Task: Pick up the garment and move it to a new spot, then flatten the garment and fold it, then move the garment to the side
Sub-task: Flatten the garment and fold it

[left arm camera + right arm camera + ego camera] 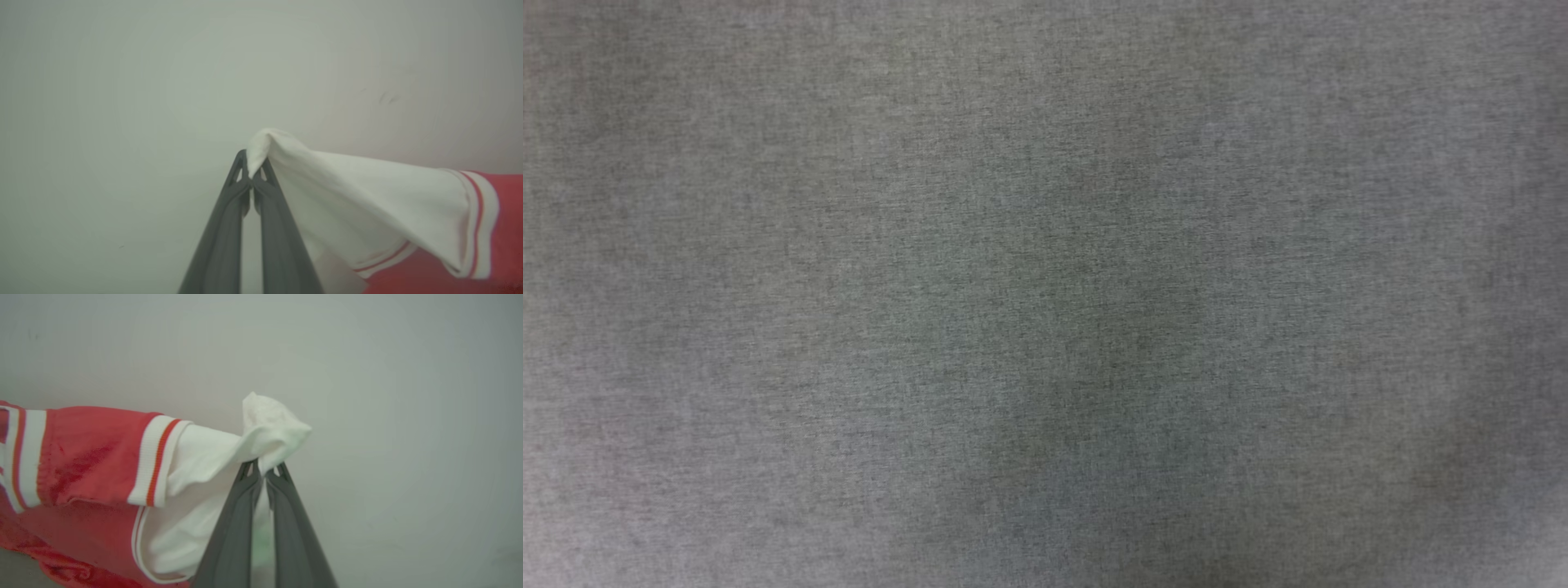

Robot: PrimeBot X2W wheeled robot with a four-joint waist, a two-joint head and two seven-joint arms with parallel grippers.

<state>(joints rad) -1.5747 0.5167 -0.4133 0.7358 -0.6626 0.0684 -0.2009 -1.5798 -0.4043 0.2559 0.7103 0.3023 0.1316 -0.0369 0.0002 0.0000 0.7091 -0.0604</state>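
**Left arm.** In the left wrist view, the two dark fingers of the left gripper [252,173] rise from the bottom edge and converge until the tips meet. The jaws are clamped on a bunched fold of the garment [367,196], at the end of one white sleeve [310,175]. From the tips the sleeve drapes toward the view's right, ending in striped trim [476,228] with red fabric beside it at the lower right.

**Right arm.** In the right wrist view, the right gripper [263,470] takes the same pose: fingers converging, tips pinched on the other white sleeve [204,457]. A tuft of cloth stands above the tips. The garment runs off toward the view's left as red fabric [86,457] with white-and-red bands.

**Support.** A plain pale surface [122,102] lies behind both grippers. Contact between it and the garment cannot be determined.

**Head view.** A grey woven surface [1045,294] with a soft darker patch near its middle.
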